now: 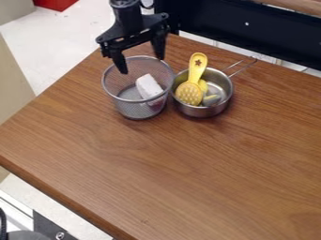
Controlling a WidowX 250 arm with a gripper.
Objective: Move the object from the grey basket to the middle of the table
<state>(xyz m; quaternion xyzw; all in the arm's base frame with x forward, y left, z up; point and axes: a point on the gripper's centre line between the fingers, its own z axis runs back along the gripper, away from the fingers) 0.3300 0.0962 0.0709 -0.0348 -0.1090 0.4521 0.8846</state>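
The gripper (141, 66) hangs over the grey mesh basket (136, 108) near the top of the wooden table (169, 173). Its two fingers are spread wide and open, with nothing between them, the tips about level with the basket's rim. A white block-shaped object (149, 86) lies tilted inside the basket, on its right side, below and between the fingers. The gripper is not touching it.
Just right of the basket stands a metal saucepan (205, 111) with a wire handle pointing to the upper right. It holds a yellow slotted spoon (193, 83) and other small items. The table's left edge runs diagonally, and a dark panel (251, 30) stands behind the table.
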